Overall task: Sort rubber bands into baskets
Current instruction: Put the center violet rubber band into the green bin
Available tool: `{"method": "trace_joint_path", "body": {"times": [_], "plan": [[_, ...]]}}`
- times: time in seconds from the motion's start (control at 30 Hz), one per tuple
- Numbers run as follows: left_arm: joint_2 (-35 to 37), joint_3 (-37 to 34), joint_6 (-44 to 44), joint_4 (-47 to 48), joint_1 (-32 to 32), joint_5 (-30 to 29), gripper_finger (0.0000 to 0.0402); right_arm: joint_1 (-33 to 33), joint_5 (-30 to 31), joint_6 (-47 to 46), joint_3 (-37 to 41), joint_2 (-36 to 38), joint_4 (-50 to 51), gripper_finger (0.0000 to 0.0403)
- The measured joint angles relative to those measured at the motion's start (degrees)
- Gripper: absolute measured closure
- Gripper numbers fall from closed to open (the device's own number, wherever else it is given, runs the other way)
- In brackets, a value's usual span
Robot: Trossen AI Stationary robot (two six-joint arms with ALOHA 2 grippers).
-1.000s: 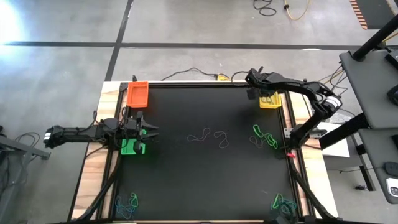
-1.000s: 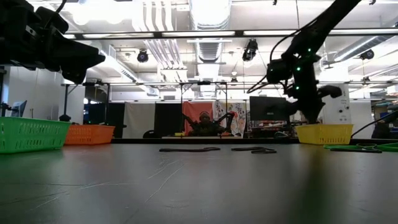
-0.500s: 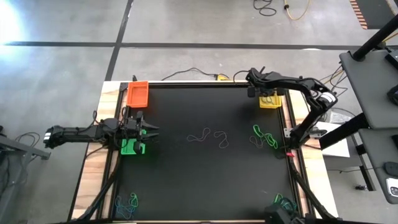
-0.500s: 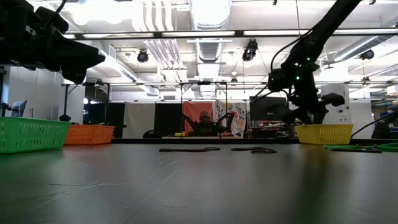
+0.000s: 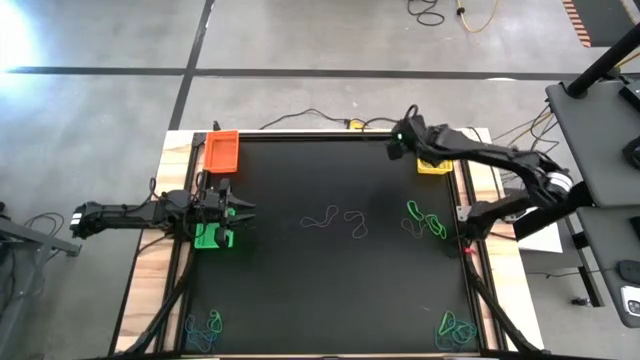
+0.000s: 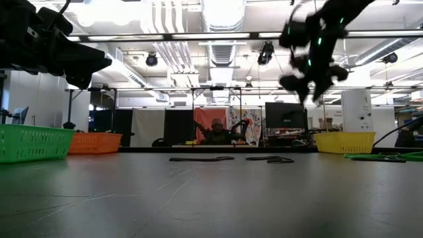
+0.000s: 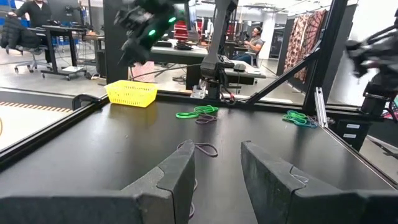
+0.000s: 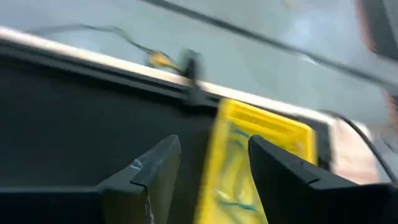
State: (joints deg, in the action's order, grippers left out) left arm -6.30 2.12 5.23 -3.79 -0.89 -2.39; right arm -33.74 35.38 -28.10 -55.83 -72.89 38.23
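Three baskets stand on the black table: orange (image 5: 222,152) at the far left, green (image 5: 213,236) at the left edge, yellow (image 5: 434,162) at the far right. Thin teal bands (image 8: 233,155) lie inside the yellow basket (image 8: 264,149). Loose rubber bands lie at the centre (image 5: 335,218), at the right (image 5: 425,220) and in both near corners (image 5: 205,328). My right gripper (image 8: 214,168) hangs open and empty, high above the table just left of the yellow basket (image 6: 345,141). My left gripper (image 7: 217,174) waits open over the green basket, pointing level.
Black rails frame the mat, with bare wood outside them. Cables run off the table's far edge (image 5: 300,120). My right arm (image 5: 500,160) reaches over the far right corner. The mat between the band piles is bare (image 5: 300,290).
My right gripper has risen from just over the yellow basket and swung toward the table's left along the far edge, tipping to a flatter slant. In the low view its fingers stand wider apart than a second ago.
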Motion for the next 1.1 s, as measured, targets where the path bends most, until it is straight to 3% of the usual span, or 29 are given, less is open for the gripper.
{"method": "trace_joint_path", "body": {"times": [0.2,0.4,0.53,0.73,1.1], "plan": [[0.00,0.00,0.00,0.01,0.00,0.01,0.0286,16.69,-8.04,2.92,0.95,4.20,-4.67,0.0216],[0.00,0.00,-0.02,0.02,-0.02,0.00,0.0286,32.14,-10.24,5.10,2.38,3.44,-8.27,0.0216],[0.01,-0.01,-0.02,0.02,-0.01,0.01,0.0286,39.12,-13.45,4.64,2.40,3.39,-8.51,0.0216],[0.00,-0.01,0.00,0.00,-0.01,0.00,0.0286,45.37,-23.67,2.67,2.40,3.50,-5.62,0.0216],[0.02,0.01,-0.02,0.00,0.00,0.02,0.0286,50.77,-24.52,-4.92,2.40,3.08,-0.32,0.0216]]}}
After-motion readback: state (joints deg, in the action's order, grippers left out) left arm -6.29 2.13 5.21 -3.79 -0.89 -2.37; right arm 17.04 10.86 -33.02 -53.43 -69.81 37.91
